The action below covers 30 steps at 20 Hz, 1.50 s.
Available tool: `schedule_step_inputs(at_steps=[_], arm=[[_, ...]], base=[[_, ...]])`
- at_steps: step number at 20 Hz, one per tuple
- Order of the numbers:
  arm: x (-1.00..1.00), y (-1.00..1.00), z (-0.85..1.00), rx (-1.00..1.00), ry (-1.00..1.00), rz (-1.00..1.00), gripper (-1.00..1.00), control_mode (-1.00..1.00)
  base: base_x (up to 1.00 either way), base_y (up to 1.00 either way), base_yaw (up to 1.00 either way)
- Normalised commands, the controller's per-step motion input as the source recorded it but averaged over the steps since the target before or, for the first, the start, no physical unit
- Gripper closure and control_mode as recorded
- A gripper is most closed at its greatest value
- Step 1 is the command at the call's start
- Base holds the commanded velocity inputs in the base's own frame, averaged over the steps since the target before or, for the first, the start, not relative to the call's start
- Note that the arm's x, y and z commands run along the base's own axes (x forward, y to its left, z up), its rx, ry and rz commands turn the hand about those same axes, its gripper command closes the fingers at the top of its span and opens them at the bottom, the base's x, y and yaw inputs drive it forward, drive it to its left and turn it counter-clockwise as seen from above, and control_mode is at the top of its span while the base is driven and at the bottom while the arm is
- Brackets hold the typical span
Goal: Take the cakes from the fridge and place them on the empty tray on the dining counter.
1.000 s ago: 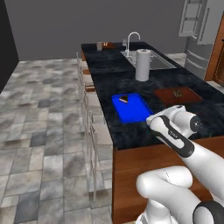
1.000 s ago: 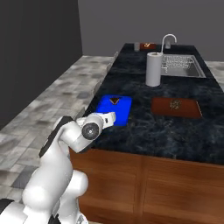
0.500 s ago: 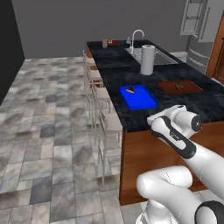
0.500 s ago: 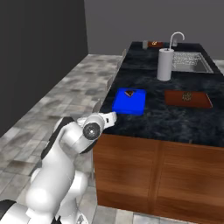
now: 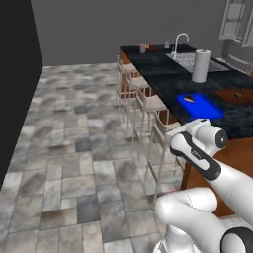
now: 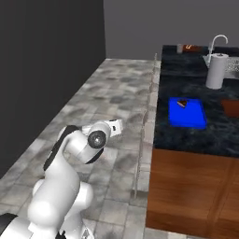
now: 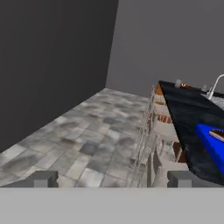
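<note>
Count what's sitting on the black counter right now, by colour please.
Blue: 1, the tray
Dark brown: 1, a cake slice on the tray
White: 1, an upright cylinder by the sink
Reddish-brown: 2, boards
Total: 5, plus small items at the far end

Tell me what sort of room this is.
Most likely a home kitchen with a dining counter: black marbled stone with a built-in sink and curved faucet, pale stools along its side, a blue tray on top, and a grey tiled floor.
</note>
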Motion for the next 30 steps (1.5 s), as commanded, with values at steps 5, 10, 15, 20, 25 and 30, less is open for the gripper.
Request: schedule_step_inputs(at_steps=[5, 10, 15, 20, 25, 30], arm=[[0.0, 0.0, 0.0, 0.0, 0.0, 0.0, -1.0, 1.0], [0.0, 0.0, 0.0, 0.0, 0.0, 0.0, -1.0, 1.0], [0.0, 0.0, 0.0, 0.0, 0.0, 0.0, -1.0, 1.0], [0.0, 0.0, 0.0, 0.0, 0.0, 0.0, -1.0, 1.0], [0.0, 0.0, 0.0, 0.0, 0.0, 0.0, -1.0, 1.0], [0.0, 0.0, 0.0, 0.0, 0.0, 0.0, -1.0, 1.0]], base=[[0.7, 1.0, 0.0], [1.0, 0.95, 0.0], [1.0, 0.42, -0.03], [1.0, 0.09, -0.06], [1.0, 0.06, -0.08], [1.0, 0.2, -0.07]])
